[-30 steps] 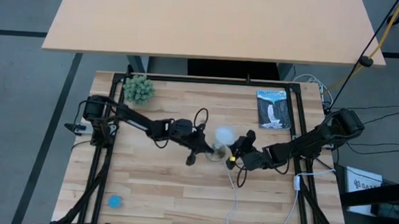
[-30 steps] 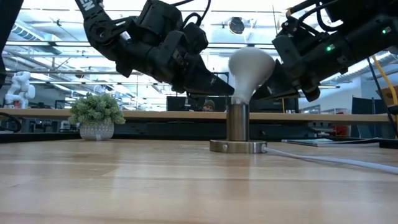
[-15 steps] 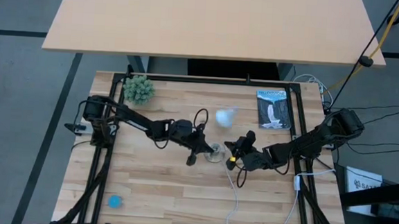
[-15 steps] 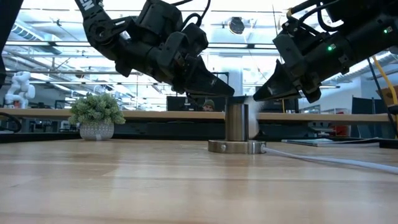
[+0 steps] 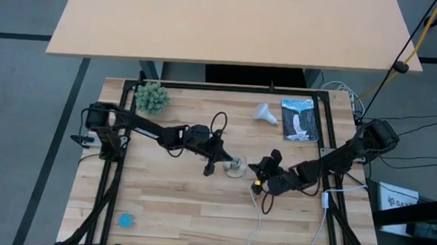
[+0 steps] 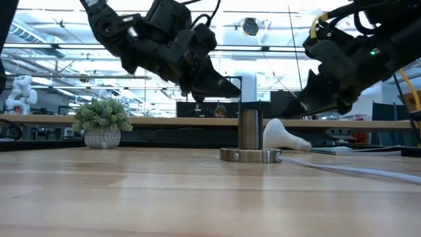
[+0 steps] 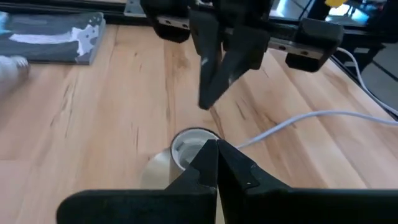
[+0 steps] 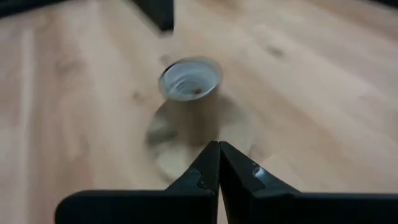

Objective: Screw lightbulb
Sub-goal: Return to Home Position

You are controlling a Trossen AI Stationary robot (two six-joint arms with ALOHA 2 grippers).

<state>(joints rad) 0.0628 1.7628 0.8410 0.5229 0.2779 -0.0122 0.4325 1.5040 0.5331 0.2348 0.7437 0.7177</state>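
Although the left gripper [image 7: 216, 148] and the right gripper [image 8: 219, 149] hang on either side of the empty lamp socket [image 5: 235, 168] at the middle of the tabletop [image 5: 167, 210], the lightbulb [image 5: 264, 112] lies on its side well apart from them. It rests near the far edge, just beside a book [image 5: 300, 120]. Its long axis runs roughly along that edge, narrow end toward the book. Both jaws are pressed together, empty. The right gripper looks slightly nearer to it.

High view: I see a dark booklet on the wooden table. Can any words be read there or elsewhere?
Dark booklet with a pale picture: a title line along its top, too small to read.
White placard right of the wooden table: dark lettering, too blurred to read.
Nothing else legible.
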